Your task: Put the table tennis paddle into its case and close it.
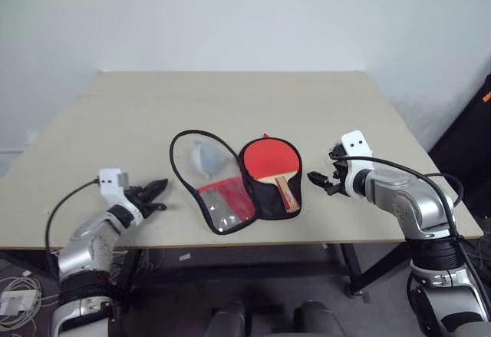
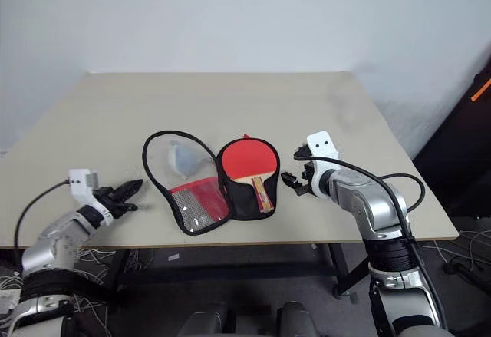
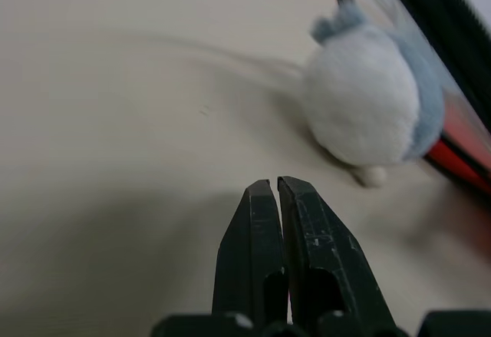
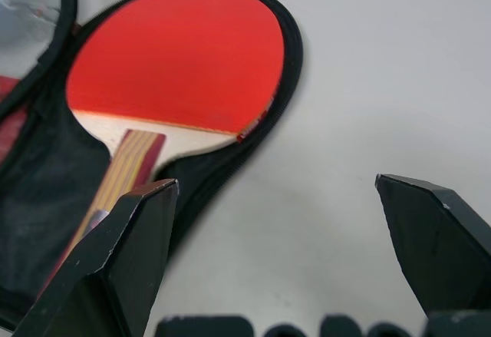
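Table tennis paddle (image 1: 270, 160) lying face up on the black lining of the right half of the case (image 1: 230, 180), handle toward the near table edge. Case spread like an open book mid-table; left flap with clear pocket folded outward but raised off the table, a small grey-white soft item (image 3: 372, 103) seen at or through that pocket — inside or under, cannot tell.

Right gripper (image 1: 326, 177) just beside the case's right edge, fingers spread wide, empty. Left gripper (image 1: 156, 193) low over the table, near the left flap but apart from it, fingers pressed together on nothing.

Risks, as judged: closing with shut fingers means pushing, not pinching — flap likely to slide or drag the whole case toward the near edge. Paddle handle close to the zipper line at the narrow end; a shifted paddle could foul the fold or jam the zip. Soft item could bulge the flap and stop it lying flat.

Room: near edge of table (image 1: 322, 99) close behind the case's bottom corner, little margin there. Wide bare surface beyond and to both sides; free approach for either arm.
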